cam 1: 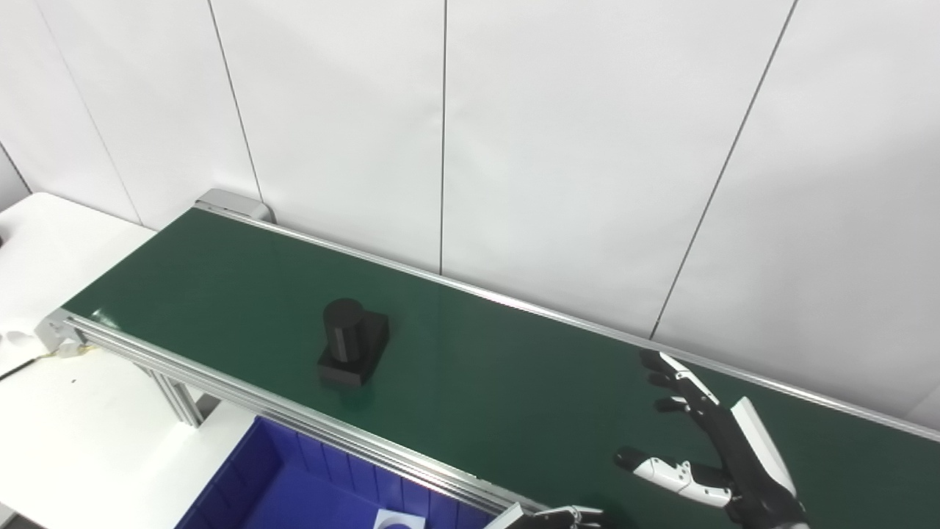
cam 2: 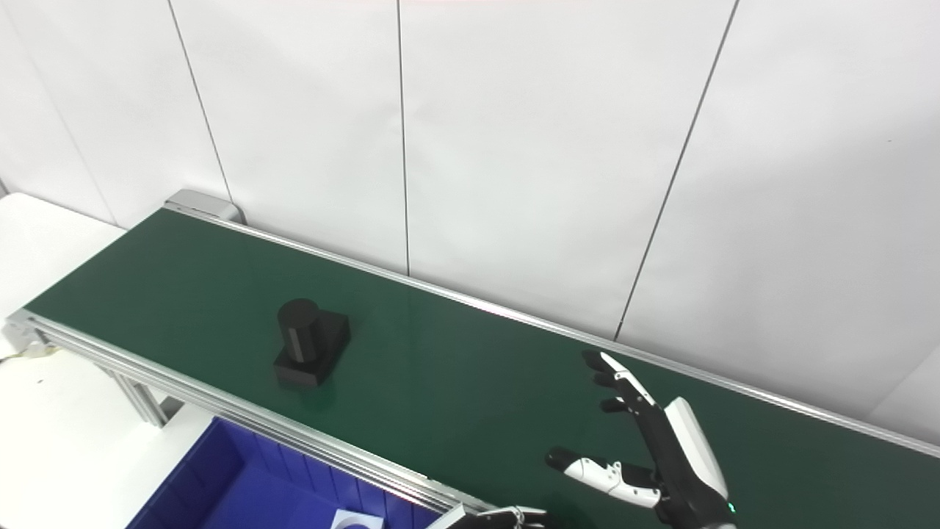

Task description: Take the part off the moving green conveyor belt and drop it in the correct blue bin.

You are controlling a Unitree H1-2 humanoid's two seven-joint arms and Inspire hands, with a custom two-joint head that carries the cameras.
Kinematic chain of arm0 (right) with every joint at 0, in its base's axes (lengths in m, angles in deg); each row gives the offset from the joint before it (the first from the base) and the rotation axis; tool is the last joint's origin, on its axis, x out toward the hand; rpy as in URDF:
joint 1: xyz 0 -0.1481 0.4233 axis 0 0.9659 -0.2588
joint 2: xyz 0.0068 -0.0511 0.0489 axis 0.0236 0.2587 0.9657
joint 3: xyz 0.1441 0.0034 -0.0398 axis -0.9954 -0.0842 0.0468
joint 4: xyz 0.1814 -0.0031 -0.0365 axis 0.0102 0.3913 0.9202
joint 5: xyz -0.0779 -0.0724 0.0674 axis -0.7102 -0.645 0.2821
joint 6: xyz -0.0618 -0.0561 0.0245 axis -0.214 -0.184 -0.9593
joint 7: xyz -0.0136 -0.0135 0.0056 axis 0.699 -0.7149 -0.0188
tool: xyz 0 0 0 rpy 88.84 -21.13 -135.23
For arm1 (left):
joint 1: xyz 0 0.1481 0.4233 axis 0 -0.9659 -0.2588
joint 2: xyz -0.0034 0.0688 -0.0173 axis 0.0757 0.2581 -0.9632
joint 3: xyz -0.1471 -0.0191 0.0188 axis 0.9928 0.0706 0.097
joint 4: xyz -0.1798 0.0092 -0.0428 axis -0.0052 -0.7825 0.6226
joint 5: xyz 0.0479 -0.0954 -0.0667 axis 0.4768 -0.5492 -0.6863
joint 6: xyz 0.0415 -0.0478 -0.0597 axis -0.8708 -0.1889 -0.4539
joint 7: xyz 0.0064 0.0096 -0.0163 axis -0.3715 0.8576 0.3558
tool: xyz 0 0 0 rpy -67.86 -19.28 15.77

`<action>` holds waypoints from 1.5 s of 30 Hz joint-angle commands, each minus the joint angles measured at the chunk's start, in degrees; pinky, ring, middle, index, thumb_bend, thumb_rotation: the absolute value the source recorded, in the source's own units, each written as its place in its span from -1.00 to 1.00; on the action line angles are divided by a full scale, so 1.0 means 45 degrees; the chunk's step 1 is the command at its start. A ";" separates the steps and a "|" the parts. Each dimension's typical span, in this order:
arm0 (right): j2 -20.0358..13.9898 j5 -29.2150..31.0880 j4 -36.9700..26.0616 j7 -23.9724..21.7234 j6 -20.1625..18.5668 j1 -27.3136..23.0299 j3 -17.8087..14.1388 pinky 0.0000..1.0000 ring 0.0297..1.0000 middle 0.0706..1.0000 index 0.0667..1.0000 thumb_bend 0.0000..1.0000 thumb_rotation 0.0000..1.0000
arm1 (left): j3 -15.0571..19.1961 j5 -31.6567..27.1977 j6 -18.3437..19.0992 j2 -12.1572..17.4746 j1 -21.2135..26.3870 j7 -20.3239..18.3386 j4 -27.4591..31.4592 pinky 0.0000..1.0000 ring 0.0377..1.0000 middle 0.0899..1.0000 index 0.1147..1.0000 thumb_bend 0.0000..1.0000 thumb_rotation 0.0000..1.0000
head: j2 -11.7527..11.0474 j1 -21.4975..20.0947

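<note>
Industrial test cell or lab, probably: green conveyor belt (cam 1: 470,367) in aluminium frame (cam 1: 220,386), blue bin (cam 1: 294,488) below, white panelled wall (cam 1: 514,132), white table (cam 1: 66,419).

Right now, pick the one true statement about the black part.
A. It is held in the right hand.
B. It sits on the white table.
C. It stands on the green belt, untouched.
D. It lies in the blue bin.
C: the black part stands on the green belt, well apart from the open right hand, and not in the blue bin.
</note>
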 commanded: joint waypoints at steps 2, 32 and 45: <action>0.0092 -0.0042 0.0062 0.0142 0.0630 -0.0643 0.0067 0.53 0.71 0.75 0.77 0.42 0.10 | 0.0008 -0.0133 -0.0271 -0.0051 0.0116 -0.0032 0.0363 0.49 0.56 0.56 0.58 1.00 -0.16 | 0.0031 -0.0025; 0.1808 -0.1075 0.2232 0.0378 0.0237 -0.2539 0.1112 0.53 0.69 0.72 0.78 0.53 0.26 | -0.0114 -0.0287 0.0100 0.0025 -0.0013 -0.0329 0.0663 0.47 0.48 0.49 0.54 1.00 -0.20 | 0.0296 -0.0316; 0.2712 -0.1436 0.3270 0.0635 0.0250 -0.2792 0.1728 0.55 0.71 0.75 0.79 0.52 0.25 | -0.0125 -0.0361 -0.0059 0.0016 -0.0136 -0.0372 0.0770 0.46 0.48 0.49 0.53 1.00 -0.17 | 0.0583 -0.1617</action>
